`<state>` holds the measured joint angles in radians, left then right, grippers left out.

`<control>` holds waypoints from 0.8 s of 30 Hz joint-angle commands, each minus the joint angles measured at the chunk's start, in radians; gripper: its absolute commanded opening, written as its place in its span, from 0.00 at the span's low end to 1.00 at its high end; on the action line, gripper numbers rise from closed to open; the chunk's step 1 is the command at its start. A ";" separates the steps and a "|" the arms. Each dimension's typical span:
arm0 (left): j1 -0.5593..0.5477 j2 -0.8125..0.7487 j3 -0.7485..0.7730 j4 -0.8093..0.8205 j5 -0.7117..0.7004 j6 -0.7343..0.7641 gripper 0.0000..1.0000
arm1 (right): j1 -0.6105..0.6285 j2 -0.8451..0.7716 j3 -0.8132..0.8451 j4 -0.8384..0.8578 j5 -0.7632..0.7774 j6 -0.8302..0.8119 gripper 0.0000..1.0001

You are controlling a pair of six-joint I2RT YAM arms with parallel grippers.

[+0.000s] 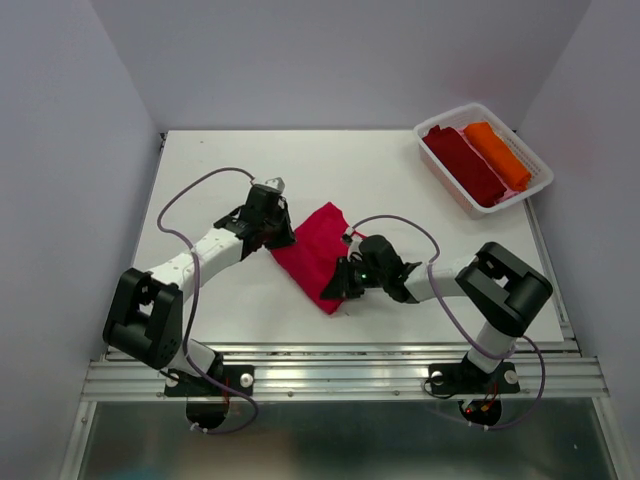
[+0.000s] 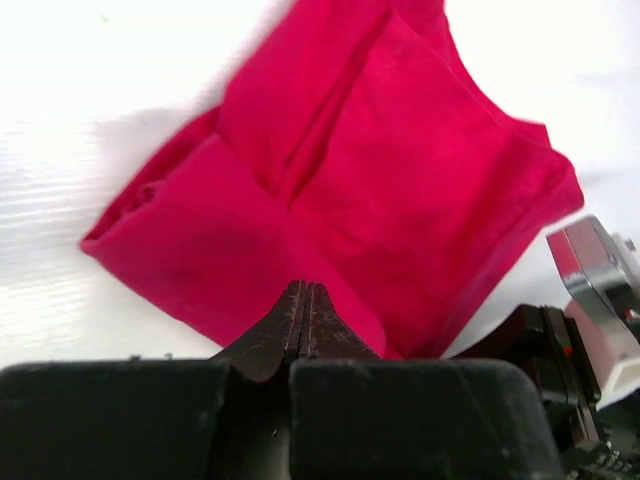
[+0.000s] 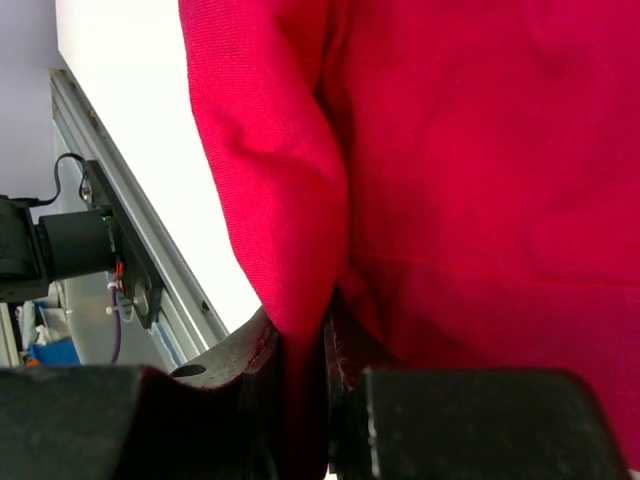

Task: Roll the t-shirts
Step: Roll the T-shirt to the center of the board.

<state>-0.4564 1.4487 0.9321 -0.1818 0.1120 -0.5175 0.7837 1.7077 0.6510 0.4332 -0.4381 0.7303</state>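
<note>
L fingers are sitting closed, nothing visible btwn them, tips over the edge of the crimson tee; can't tell if they're touching it. The tee is lying folded mid-worktop. R fingers are pinching a fold at its opposite edge. Far R, a white basket is holding a maroon tee and an orange tee, side by side.

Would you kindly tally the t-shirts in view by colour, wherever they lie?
Crimson-red t-shirt: 1, on the table
Dark maroon t-shirt: 1, in the white basket
Orange t-shirt: 1, in the same basket
Total: 3
</note>
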 commanded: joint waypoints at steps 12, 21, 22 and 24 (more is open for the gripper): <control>-0.074 0.179 0.016 0.087 0.043 -0.007 0.00 | -0.011 -0.114 -0.019 -0.155 0.128 -0.069 0.55; -0.076 0.208 0.037 0.093 0.051 -0.004 0.00 | 0.015 -0.359 0.071 -0.468 0.389 -0.189 0.66; -0.076 0.207 0.039 0.093 0.051 -0.003 0.00 | 0.031 -0.364 0.100 -0.503 0.433 -0.196 0.64; -0.076 0.202 0.040 0.093 0.049 -0.004 0.00 | 0.081 -0.369 0.127 -0.524 0.489 -0.216 0.42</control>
<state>-0.5301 1.6539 0.9363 -0.0933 0.1581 -0.5320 0.8001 1.3594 0.7036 0.0177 -0.1001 0.5808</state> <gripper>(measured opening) 0.025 0.550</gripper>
